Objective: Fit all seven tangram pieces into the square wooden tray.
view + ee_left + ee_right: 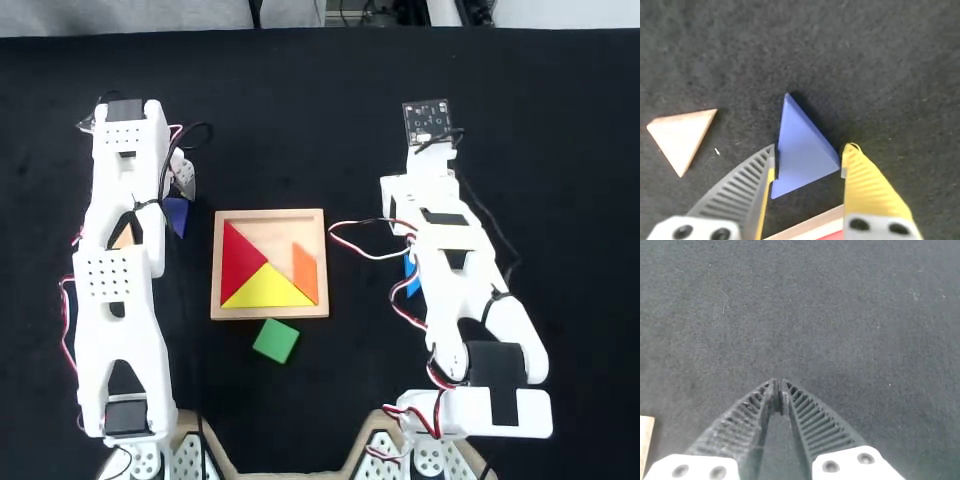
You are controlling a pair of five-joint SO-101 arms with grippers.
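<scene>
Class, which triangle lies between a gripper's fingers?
The blue triangle, between the left gripper's fingers; the red triangle and yellow triangle lie in the tray, the pale triangle apart.

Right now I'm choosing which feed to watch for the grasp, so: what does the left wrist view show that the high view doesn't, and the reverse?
Left wrist view: the left gripper with a finger against each side of the blue triangle. High view: the red triangle, yellow triangle and orange piece lying in the tray, and the green square outside it. Both: the blue triangle, the pale triangle and the tray's wood.
</scene>
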